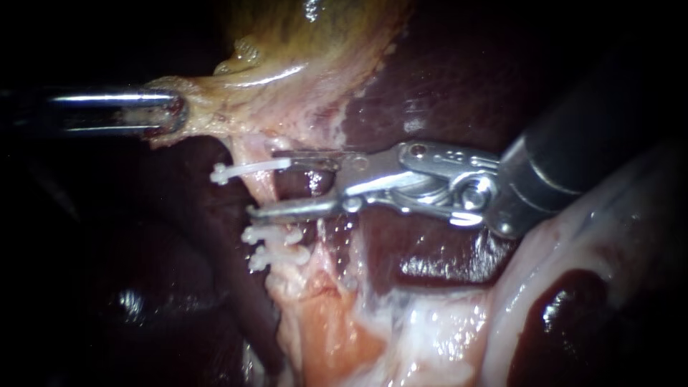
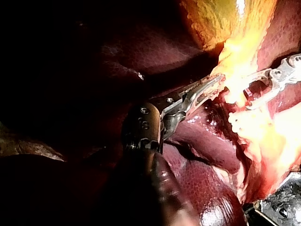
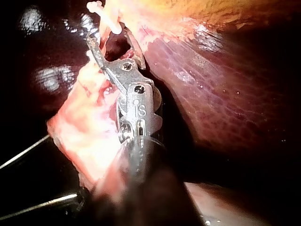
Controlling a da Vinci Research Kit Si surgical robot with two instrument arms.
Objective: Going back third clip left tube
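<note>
Left instrument: the dark-shafted left instrument [image 1: 172,115] comes in from the far left, and its jaws are clamped on a pale yellow fold of gallbladder tissue [image 1: 215,107], holding it taut toward the left
Background: the yellow-green gallbladder [image 1: 308,29] lies on the far side, with the dark red liver [image 1: 444,79] to the right of the work
Tube: the pale pink tube [image 1: 264,188] runs from that fold toward the near side, stretched and bare
Near clips: two white plastic clips [image 1: 276,235] sit closed across the tube, one just beside the other, on the near side of the right instrument's jaws
Third clip: a thin white plastic clip [image 1: 251,170] crosses the tube on the far side of those two, its knobbed end poking out to the left; it runs along the upper jaw, and I cannot tell whether it has latched
Right instrument: the silver hinged right instrument [image 1: 265,183] comes in from the right, its jaws standing wide apart astride the tube and gripping nothing
Progress: the clip looks delivered and let go, so what is left, as I judge it, is to draw the open jaws back to the right, clear of the tube and all three clips
</note>
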